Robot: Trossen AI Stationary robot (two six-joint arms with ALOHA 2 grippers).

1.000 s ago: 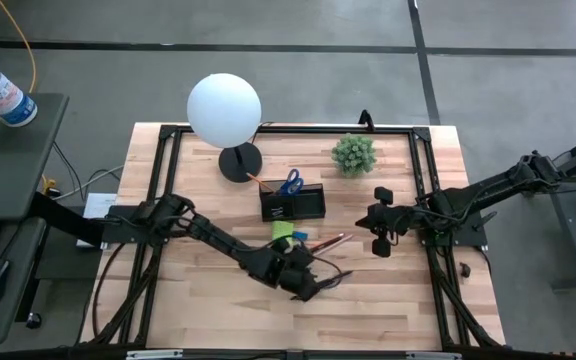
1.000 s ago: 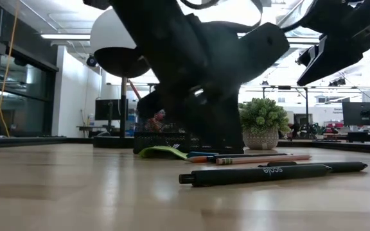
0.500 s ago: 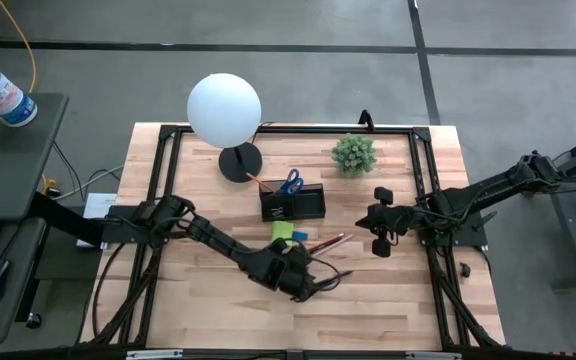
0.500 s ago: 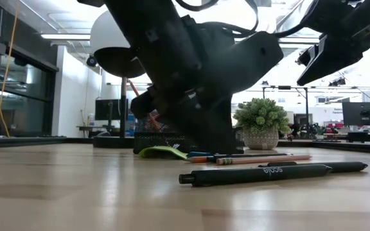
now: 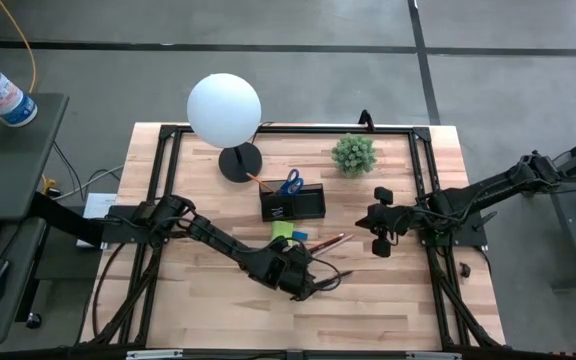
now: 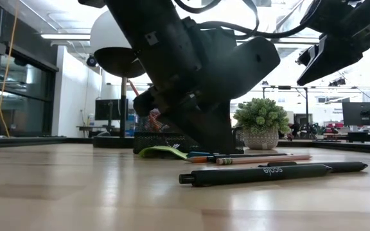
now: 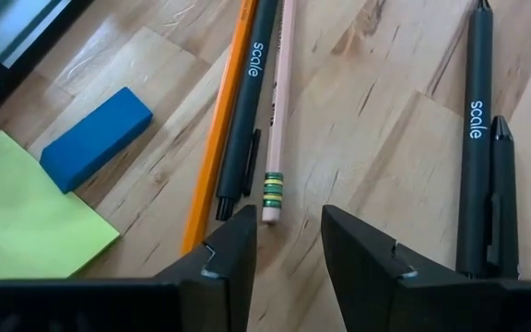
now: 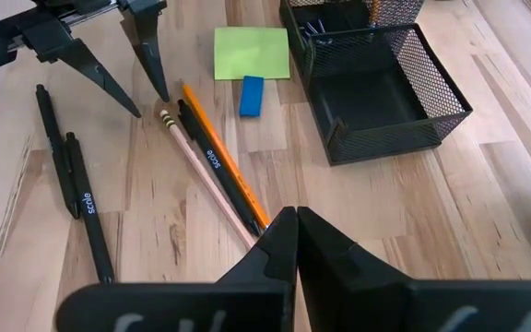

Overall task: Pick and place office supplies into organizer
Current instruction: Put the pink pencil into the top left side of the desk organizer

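**Counting the supplies on the table**

Wooden boards make the table (image 5: 198, 300) on which I work, with a black frame around it. Far behind, one white globe lamp (image 5: 224, 108) and one small green plant (image 5: 353, 153) stand near the back edge.

My left gripper (image 7: 289, 242) is low over the wood, its two fingers (image 7: 233, 254) spread with a gap between them, and they hold nothing. Just ahead of the gap lies the eraser end of one light pencil (image 7: 276, 101). Beside it I count one dark pen (image 7: 244, 101) and one orange pencil (image 7: 218, 138), the three lying close together and almost parallel. Apart from them, on the other side, two more dark pens (image 7: 476, 129) lie side by side. So I count three pens and two pencils.

One small blue block (image 7: 96, 138) lies near one lime-green sticky-note pad (image 7: 21, 221).

One black mesh organizer (image 8: 376, 78) stands behind these things. One pair of blue-handled scissors (image 5: 290, 183) sticks up from it.

My right gripper (image 8: 295, 231) waits above the table's right part, well apart from the supplies, its fingers pressed together and empty.
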